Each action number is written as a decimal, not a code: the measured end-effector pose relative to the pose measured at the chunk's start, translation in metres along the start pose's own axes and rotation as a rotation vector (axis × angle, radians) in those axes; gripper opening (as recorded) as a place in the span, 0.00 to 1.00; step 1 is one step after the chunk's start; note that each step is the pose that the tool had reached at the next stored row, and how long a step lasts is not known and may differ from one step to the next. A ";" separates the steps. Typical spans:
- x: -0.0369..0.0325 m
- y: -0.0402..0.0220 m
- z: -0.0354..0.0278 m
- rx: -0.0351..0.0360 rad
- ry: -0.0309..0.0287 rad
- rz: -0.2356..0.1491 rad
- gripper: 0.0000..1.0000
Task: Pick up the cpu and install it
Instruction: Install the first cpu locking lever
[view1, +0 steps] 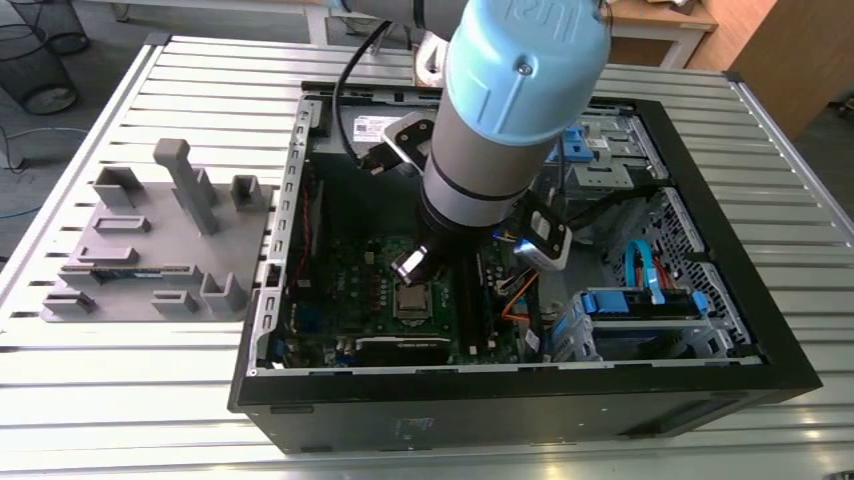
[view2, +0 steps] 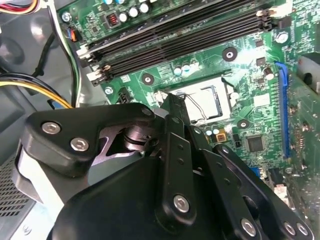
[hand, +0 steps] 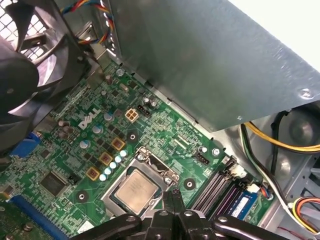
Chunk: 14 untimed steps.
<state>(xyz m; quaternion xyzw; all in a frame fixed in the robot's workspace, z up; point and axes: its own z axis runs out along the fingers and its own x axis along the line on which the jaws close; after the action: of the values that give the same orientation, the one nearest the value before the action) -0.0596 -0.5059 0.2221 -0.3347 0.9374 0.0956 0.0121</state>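
Cpu (hand: 136, 192) lies in the socket (hand: 157, 165), gripper (hand: 172, 193) clenched empty just beside it; seating wants it flat, corners square.

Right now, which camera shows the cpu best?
The first wrist view: the cpu lies flat in its socket, metal top in plain sight. The exterior view shows it small below the arm; in the second wrist view the pincer covers part of the socket.
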 end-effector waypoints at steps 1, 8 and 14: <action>0.0009 -0.0009 0.0004 0.0003 0.0002 0.000 0.11; 0.0083 -0.0092 0.0063 0.0009 0.0007 0.000 0.11; 0.0150 -0.0179 0.0145 0.0009 0.0006 0.000 0.11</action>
<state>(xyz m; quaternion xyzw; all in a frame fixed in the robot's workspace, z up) -0.0604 -0.5261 0.2035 -0.3347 0.9374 0.0951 0.0119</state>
